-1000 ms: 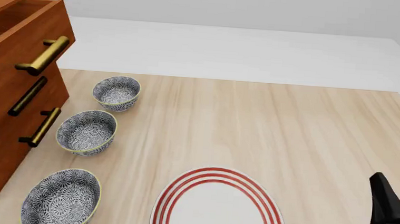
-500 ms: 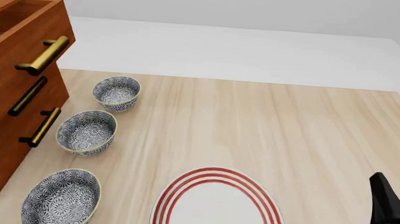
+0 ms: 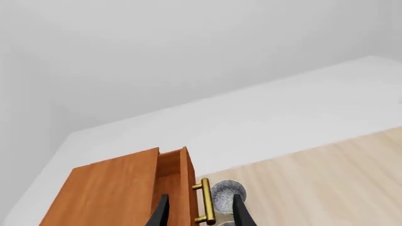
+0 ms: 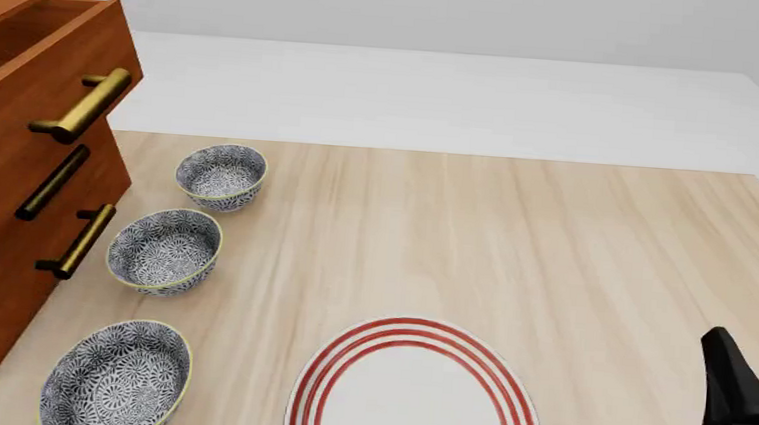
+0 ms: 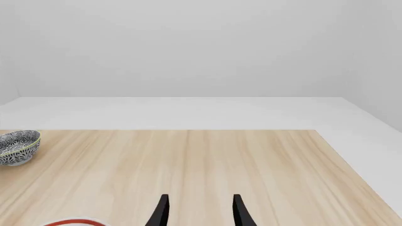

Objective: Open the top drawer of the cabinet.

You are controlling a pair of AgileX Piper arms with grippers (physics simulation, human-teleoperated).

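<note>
The reddish-brown cabinet (image 4: 3, 246) stands at the table's left edge. Its top drawer (image 4: 45, 69) juts out past the two lower ones, and its brass bar handle (image 4: 86, 104) is free. Above the cabinet (image 3: 107, 195), on its near side, my left gripper (image 3: 199, 214) is open, its fingers apart from the top drawer (image 3: 187, 181) and the handle (image 3: 206, 200) below. It is out of the front view. My right gripper (image 5: 199, 212) is open and empty over the table's right side; only a black part of it (image 4: 738, 403) shows at the front view's lower right.
Three patterned bowls (image 4: 221, 175) (image 4: 164, 249) (image 4: 116, 378) line up beside the cabinet's front. A white plate with red rings (image 4: 414, 395) lies at the near middle. The table ends at a pale floor behind and to the right.
</note>
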